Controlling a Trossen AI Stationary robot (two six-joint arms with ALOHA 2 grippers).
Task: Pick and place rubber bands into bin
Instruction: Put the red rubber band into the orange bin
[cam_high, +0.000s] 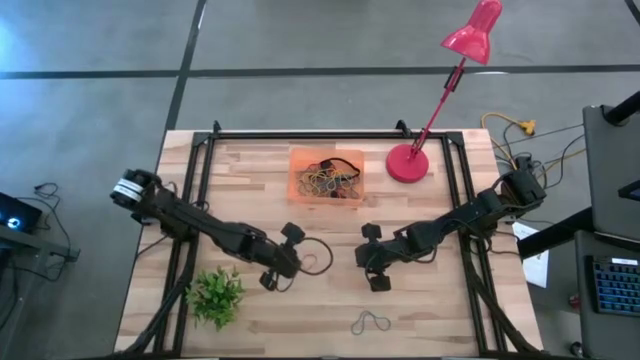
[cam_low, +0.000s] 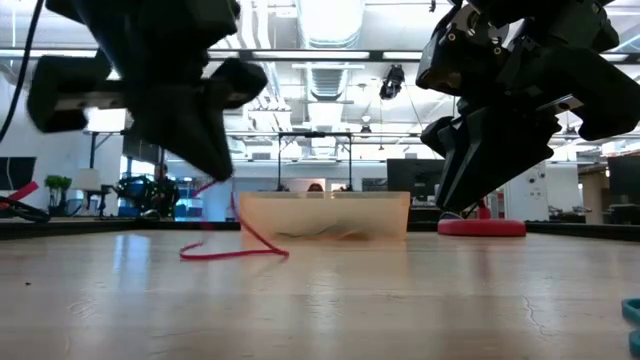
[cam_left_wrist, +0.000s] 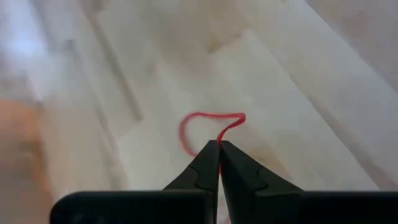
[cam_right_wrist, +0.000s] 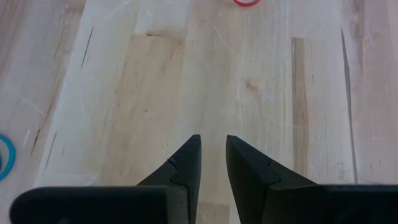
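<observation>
Bands are lying mostly in the bin (cam_high: 300, 160) already; one red band (cam_left_wrist: 205, 127) is being pinched by the left end effector (cam_left_wrist: 218, 149), clenched on it just above the surface (cam_high: 440, 320), near the bin. Another band (cam_high: 370, 321) is waiting at the near edge (a blue one (cam_right_wrist: 5, 155) is showing too). The right end effector (cam_right_wrist: 212, 149) is hovering with fingers slightly parted, grasping nothing. Lifting well probably means rising until the dangling loop is clearing the bin wall, then releasing over the middle.
</observation>
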